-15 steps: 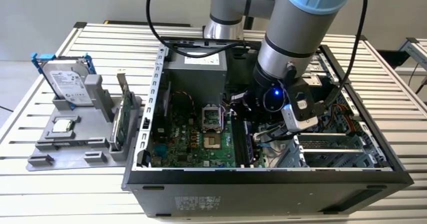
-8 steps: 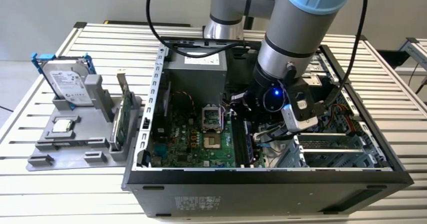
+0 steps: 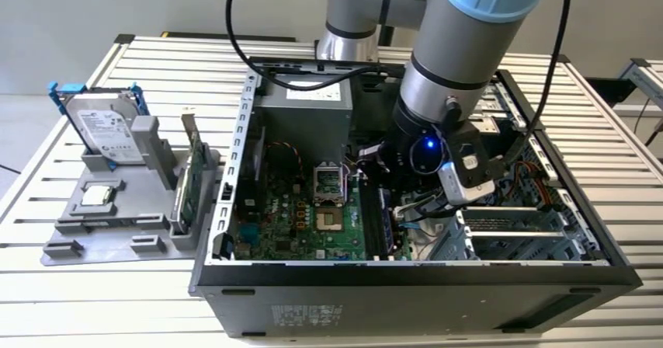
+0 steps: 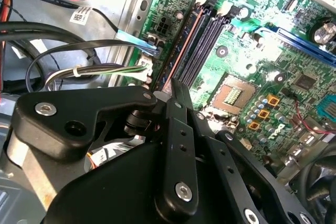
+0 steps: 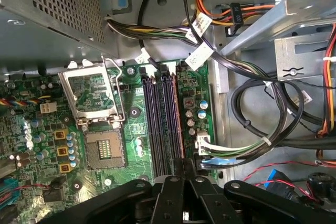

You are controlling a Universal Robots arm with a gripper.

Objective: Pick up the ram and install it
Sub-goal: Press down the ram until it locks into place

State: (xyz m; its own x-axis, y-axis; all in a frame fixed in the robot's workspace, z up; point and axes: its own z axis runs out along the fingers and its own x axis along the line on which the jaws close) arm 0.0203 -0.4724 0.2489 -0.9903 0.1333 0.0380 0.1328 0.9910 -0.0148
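So your black gripper [image 5: 184, 167] looks clenched on the thin green ram stick [image 4: 177, 59] over the black memory slots [image 5: 160, 121] at 12 o'clock; any tilt could jam it.

An open computer case [image 3: 414, 274] lay on the slatted table [image 3: 155, 60] before me. Inside I saw the green motherboard [image 3: 300, 224], its bare processor socket [image 5: 103, 149], and bundled cables [image 5: 252, 103]. On the exterior view's left, a grey holder [image 3: 114, 224] carried a silver hard drive [image 3: 104, 130] standing upright.
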